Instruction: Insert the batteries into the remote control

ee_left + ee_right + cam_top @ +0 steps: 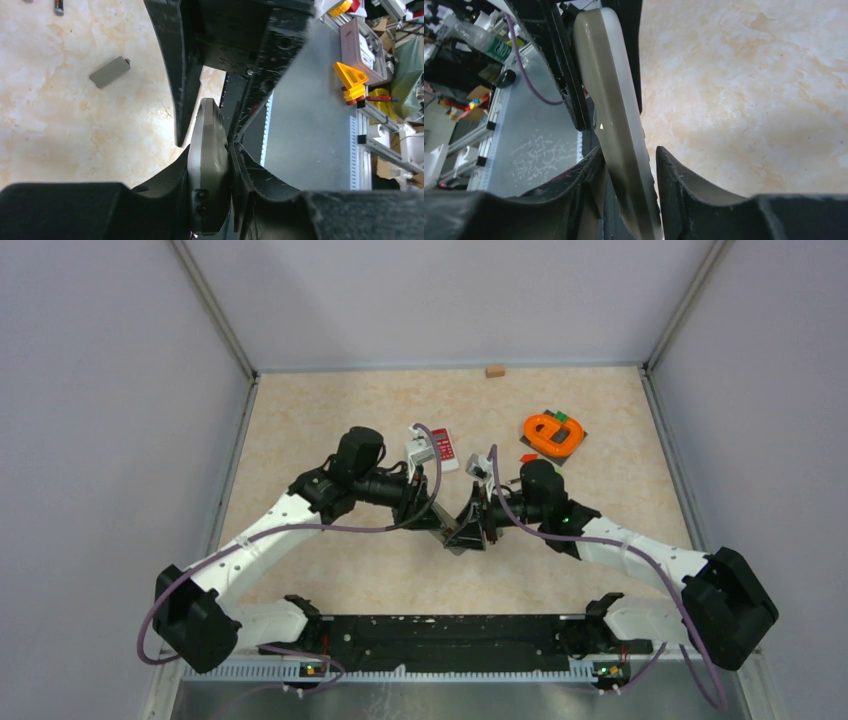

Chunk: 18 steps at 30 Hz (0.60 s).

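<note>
A grey remote control [463, 540] hangs above the table's middle, held by my left gripper. In the left wrist view it is edge-on [210, 160], and my left gripper [210, 150] is shut on one end. In the right wrist view the remote [611, 100] runs down between the fingers of my right gripper [630, 152], which is closing on its other end. The grippers meet in the top view, left [447, 524] and right [479, 525]. One slim dark battery [59, 6] with an orange band lies on the table at the left wrist view's top edge. Other batteries are hidden.
A grey battery cover [110, 71] lies on the table. A red and white device [443, 448] lies behind the arms. An orange ring on a dark block [552, 434] sits at the back right, with a small red piece [527, 457] beside it. A small wooden block [494, 370] lies by the back wall.
</note>
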### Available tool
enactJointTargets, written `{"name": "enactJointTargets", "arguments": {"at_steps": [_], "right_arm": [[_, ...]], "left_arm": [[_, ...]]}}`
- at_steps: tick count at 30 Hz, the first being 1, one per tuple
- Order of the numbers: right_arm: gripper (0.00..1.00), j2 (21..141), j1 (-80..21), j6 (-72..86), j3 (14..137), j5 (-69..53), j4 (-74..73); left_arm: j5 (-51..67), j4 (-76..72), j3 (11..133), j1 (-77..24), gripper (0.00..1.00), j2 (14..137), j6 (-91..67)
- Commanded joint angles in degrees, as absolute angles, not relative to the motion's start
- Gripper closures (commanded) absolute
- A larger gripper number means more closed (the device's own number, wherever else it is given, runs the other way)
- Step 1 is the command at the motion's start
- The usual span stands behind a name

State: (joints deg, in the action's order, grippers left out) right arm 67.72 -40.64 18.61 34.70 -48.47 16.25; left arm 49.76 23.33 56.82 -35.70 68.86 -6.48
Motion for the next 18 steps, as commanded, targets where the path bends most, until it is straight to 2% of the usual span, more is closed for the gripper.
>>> {"name": "enactJointTargets", "arguments": {"at_steps": [1, 2, 4, 6, 8, 12, 18], "right_arm": [[0.66, 69.02, -41.13, 17.67, 37.86, -52.54, 18.09], [0.74, 69.09, -41.13, 18.46, 37.88, -52.56, 18.82], [0.88, 68.97, -41.13, 20.47, 37.8, -52.33, 21.06], [0.94, 68.45, -41.13, 23.33, 37.09, -49.62, 24.72], [0.97, 67.39, -41.09, 27.27, 35.16, -45.81, 30.04], [0.96, 66.9, -41.04, 37.65, 31.83, -40.88, 43.42], [0.94, 70.48, -41.0, 48.85, 31.14, -42.17, 56.8]], "left_arm": [[55.62, 16.72, 57.81, -35.69, 0.99, 66.78, -6.5], [55.63, 15.76, 57.55, -35.72, 0.92, 66.58, -7.22], [55.5, 13.65, 57.28, -35.63, 0.7, 66.12, -9.34], [54.21, 10.54, 56.84, -35.65, 0.49, 65.52, -13.06], [52.16, 5.17, 55.47, -35.58, 0.36, 64.32, -18.46], [47.21, -11.86, 49.87, -35.06, 0.33, 61.2, -32.84], [43.65, -25.71, 46.33, -34.81, 0.5, 59.5, -44.76]]}}
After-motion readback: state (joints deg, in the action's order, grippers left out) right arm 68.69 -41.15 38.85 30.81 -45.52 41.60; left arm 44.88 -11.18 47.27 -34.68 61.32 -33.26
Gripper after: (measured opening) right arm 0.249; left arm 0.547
